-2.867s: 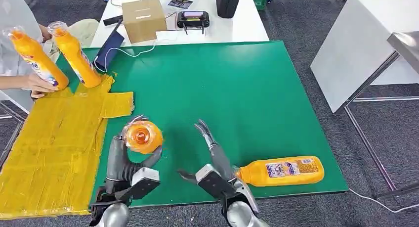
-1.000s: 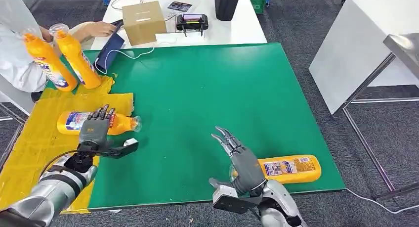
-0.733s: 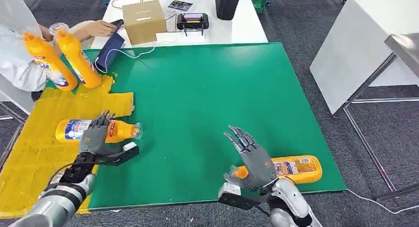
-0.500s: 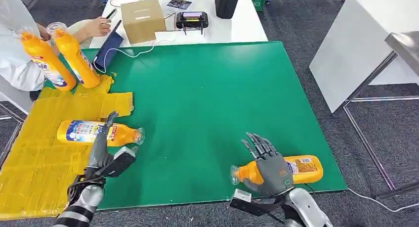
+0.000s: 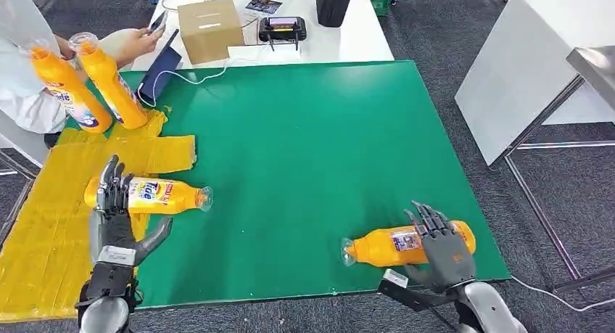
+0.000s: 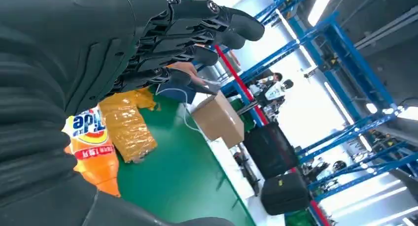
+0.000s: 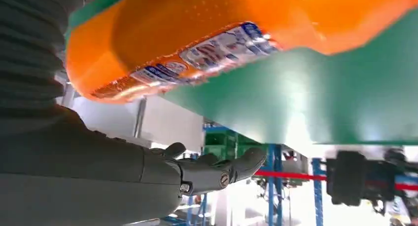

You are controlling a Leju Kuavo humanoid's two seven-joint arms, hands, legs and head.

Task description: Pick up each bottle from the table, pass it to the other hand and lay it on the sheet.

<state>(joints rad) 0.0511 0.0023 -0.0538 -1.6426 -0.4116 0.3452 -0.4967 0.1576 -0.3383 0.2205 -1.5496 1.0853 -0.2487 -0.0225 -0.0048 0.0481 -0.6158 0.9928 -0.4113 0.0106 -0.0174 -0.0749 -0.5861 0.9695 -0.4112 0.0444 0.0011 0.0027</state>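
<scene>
"Tide" bottle [image 5: 156, 196], yellow sheet [image 5: 58, 224]

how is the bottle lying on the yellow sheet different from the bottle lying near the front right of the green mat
The bottle on the yellow sheet points its cap end toward the robot's right; the bottle on the green mat points its cap end left. The sheet bottle's label reads Tide, beside the left hand; the mat bottle's label is small print, with the right hand over its base end. Both are orange and lie flat.
</scene>
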